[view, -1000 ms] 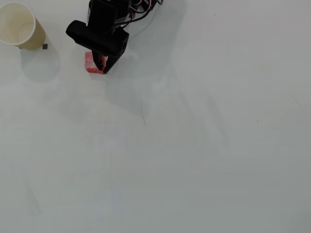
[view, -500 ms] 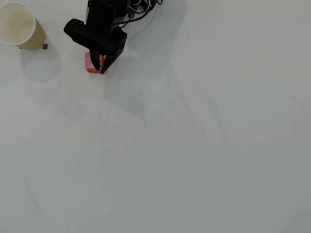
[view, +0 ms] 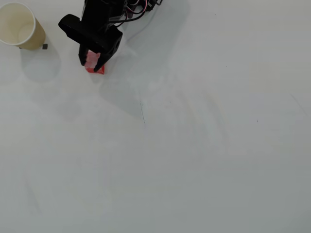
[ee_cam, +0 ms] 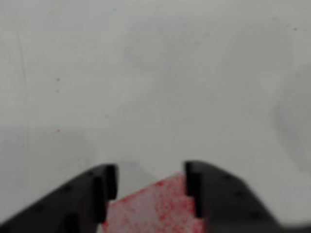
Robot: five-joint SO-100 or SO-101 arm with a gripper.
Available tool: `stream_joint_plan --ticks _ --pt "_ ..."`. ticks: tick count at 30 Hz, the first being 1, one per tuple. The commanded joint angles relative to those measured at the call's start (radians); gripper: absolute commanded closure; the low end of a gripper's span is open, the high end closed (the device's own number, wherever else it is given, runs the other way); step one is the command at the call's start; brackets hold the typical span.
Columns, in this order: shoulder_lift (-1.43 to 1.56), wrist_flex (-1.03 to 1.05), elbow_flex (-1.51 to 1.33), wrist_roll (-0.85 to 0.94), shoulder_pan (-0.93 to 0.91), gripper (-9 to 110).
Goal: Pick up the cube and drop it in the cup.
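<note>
In the overhead view, the tan paper cup [view: 19,25] with its cream inside stood upright at the far left of the white table [view: 194,145]. To its right, well apart, my black two-finger tool [view: 90,64] gripped the small red cube [view: 93,61] with its speckled face, seemingly lifted, though I couldn't be sure.
</note>
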State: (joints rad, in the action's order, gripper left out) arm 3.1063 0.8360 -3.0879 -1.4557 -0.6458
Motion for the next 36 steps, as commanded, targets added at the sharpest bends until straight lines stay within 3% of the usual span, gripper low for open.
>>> stream_joint_plan --ticks 1,9,12,36 --pt "0.025 -0.032 -0.035 0.023 -0.011 81" --pt "0.015 -0.020 -0.035 0.046 0.011 66" --pt "-0.060 -0.110 -0.034 0.051 0.023 60" --pt "-0.483 -0.097 0.210 0.051 0.095 60"
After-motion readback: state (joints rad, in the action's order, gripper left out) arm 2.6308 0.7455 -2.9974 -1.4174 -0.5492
